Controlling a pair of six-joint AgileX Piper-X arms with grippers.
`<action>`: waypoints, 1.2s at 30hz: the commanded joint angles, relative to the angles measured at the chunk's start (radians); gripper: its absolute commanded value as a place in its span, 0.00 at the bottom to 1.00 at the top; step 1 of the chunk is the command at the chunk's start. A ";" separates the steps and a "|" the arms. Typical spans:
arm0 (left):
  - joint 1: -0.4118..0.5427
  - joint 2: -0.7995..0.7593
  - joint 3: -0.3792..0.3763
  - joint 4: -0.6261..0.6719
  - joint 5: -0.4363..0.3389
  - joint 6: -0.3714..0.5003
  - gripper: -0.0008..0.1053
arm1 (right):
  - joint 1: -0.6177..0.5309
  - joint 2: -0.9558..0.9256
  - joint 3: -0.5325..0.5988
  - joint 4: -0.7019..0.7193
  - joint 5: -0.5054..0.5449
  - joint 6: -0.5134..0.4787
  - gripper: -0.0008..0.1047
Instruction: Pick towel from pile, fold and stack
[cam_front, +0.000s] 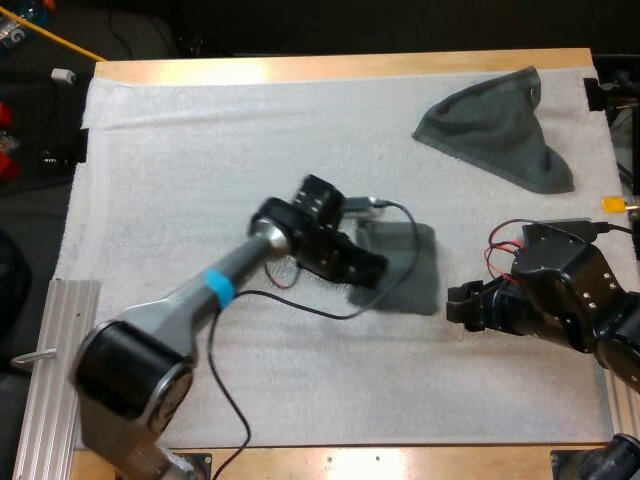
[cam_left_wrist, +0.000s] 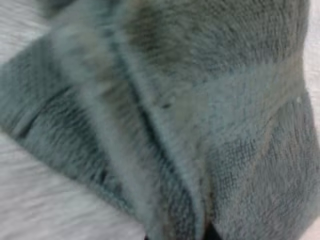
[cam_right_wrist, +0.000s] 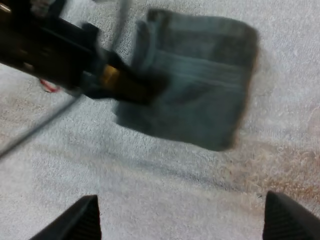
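Note:
A dark grey-green towel, folded into a small rectangle, lies at the middle of the white mat. My left gripper sits at its left edge, shut on a raised fold of the cloth. In the right wrist view the left gripper pinches the folded towel at its left side. My right gripper hovers open just right of the towel, its fingertips wide apart above bare mat. A second, crumpled towel rests at the far right of the mat.
An aluminium rail runs along the table's left front edge. The wooden table border frames the mat at the far side. Bare mat stretches across the left half and in front of the folded towel.

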 joint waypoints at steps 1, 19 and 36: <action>0.040 -0.024 -0.006 0.057 -0.044 0.058 0.01 | -0.001 -0.004 0.002 0.007 0.005 -0.003 0.62; 0.520 -0.123 -0.006 0.370 -0.616 0.425 0.01 | -0.001 -0.004 0.002 -0.098 -0.137 -0.003 0.62; 0.539 -0.145 -0.006 0.368 -0.785 0.449 0.68 | -0.001 -0.004 0.002 -0.107 -0.137 -0.003 0.62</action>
